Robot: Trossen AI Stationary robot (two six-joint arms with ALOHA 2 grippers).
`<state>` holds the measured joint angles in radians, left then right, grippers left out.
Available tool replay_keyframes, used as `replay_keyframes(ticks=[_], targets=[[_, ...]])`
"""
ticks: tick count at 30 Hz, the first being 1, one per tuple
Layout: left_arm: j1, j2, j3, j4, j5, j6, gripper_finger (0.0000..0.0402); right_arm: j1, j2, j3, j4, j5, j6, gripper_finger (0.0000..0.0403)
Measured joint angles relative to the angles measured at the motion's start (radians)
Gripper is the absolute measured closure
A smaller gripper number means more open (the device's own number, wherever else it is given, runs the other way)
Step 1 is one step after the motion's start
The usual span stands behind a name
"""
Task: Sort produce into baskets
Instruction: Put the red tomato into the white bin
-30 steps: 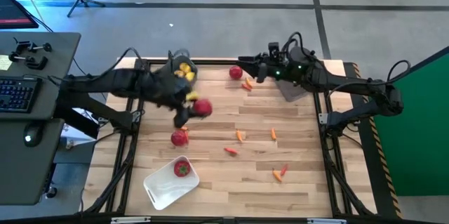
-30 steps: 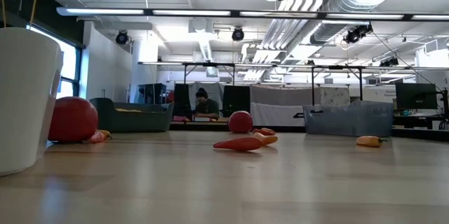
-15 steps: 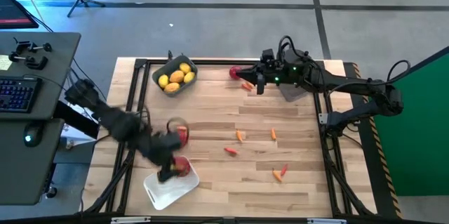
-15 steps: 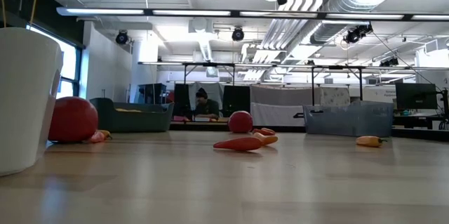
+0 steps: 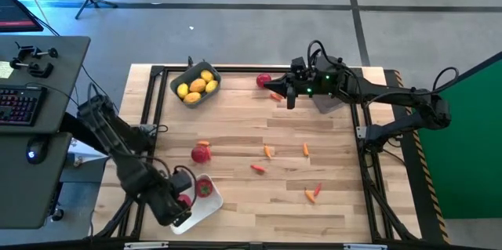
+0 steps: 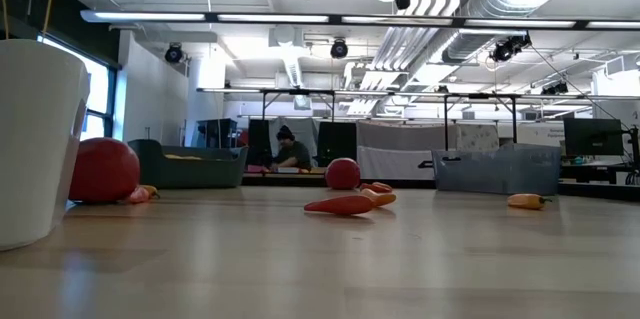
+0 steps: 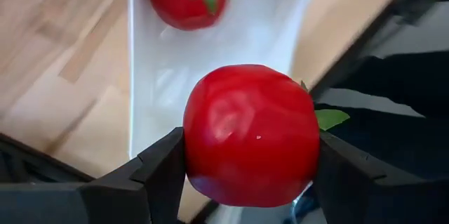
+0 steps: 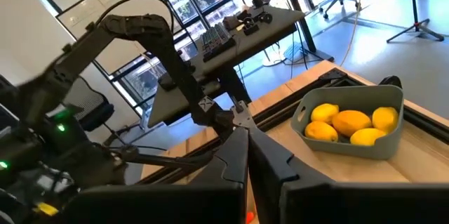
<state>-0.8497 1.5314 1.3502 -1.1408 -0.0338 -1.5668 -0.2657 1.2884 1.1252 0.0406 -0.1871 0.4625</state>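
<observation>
Table (image 5: 235,128) is a light wood slat top w/ a black frame round the edge; it sits on a grey concrete floor (image 5: 235,15) w/ dark seams. Off the table's left side there's a dark desk (image 5: 35,125) w/ a keyboard (image 5: 20,103); green panel (image 5: 478,132) on the far right.

Left gripper (image 7: 245,161) is down at the near-left corner, clamped on a red fruit (image 7: 250,135) right over the white bin (image 5: 188,211); one more red fruit (image 5: 204,188) already lies in that bin. Right gripper (image 5: 291,97) is at the far side, fingers pinched shut w/ nothing clearly between them; it's just by a red fruit (image 5: 263,81) and some small orange peppers (image 5: 276,95), next to the blue-grey bin (image 5: 328,99) which the arm mostly covers.

Dark bin (image 5: 194,85) at the far-left corner holds the yellow fruits (image 5: 196,87); a loose red fruit (image 5: 201,153) sits mid-left; peppers scattered over the middle and right, e.g. (image 5: 268,152), (image 5: 306,150), (image 5: 256,168), (image 5: 312,194).

From table level the room behind is a big open workshop; exposed ducts and strip lights (image 6: 330,19) on the ceiling, windows at left, a person (image 6: 290,149) seated way back at a bench.
</observation>
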Motion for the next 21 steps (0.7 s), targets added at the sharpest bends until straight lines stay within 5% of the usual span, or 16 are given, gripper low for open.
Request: replay_keyframes(ticks=[10,21], targets=[[0.012,0.006,-0.216,0.184,0.003,-0.034,0.0172,0.000,0.000,0.000,0.000,0.000,0.007,0.0403],[0.011,0.005,-0.302,0.213,0.041,-0.055,0.0172,0.001,0.000,0.000,-0.007,0.001,0.008,0.0403]])
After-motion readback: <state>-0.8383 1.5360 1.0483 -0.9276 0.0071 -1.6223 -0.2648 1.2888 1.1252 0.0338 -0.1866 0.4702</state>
